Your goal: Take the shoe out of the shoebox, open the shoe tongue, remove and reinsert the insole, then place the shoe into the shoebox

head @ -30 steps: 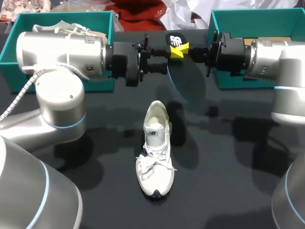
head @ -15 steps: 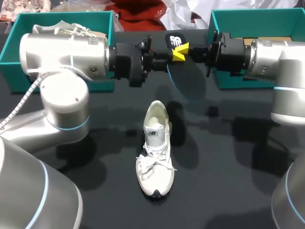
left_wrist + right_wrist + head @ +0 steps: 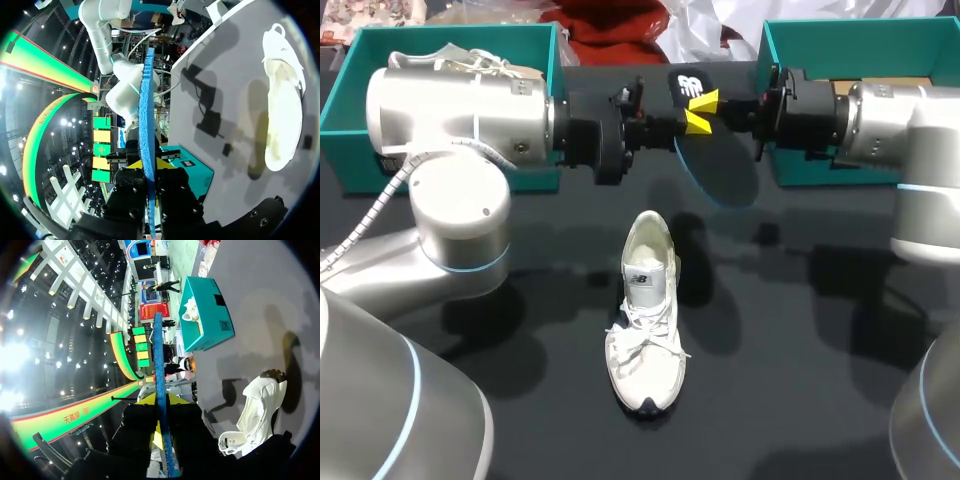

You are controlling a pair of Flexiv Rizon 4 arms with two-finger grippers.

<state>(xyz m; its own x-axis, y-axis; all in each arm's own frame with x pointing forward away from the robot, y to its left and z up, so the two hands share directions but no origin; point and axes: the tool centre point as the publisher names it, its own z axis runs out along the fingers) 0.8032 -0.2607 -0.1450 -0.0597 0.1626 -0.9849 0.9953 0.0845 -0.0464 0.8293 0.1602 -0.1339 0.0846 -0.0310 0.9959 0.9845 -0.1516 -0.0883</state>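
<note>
The insole (image 3: 715,160), black on top and blue underneath, is held flat in the air above the table's far middle. My left gripper (image 3: 692,122) and my right gripper (image 3: 706,100) meet on its far end from opposite sides. In the left wrist view the insole (image 3: 146,115) runs out ahead from between the left gripper (image 3: 150,165), which is shut on it. In the right wrist view the right gripper (image 3: 160,401) likewise stands against both faces of the insole (image 3: 159,355). The white shoe (image 3: 645,310) lies upright on the black table, toe toward the front edge, its tongue pulled open.
A teal shoebox (image 3: 450,165) at the far left holds another white shoe (image 3: 470,58). A second teal box (image 3: 820,35) stands at the far right. Crumpled red and white wrapping (image 3: 620,25) lies between them at the back.
My left arm has moved only slightly and its fingers have closed on the insole. The insole has shifted slightly right. The right arm has hardly moved.
</note>
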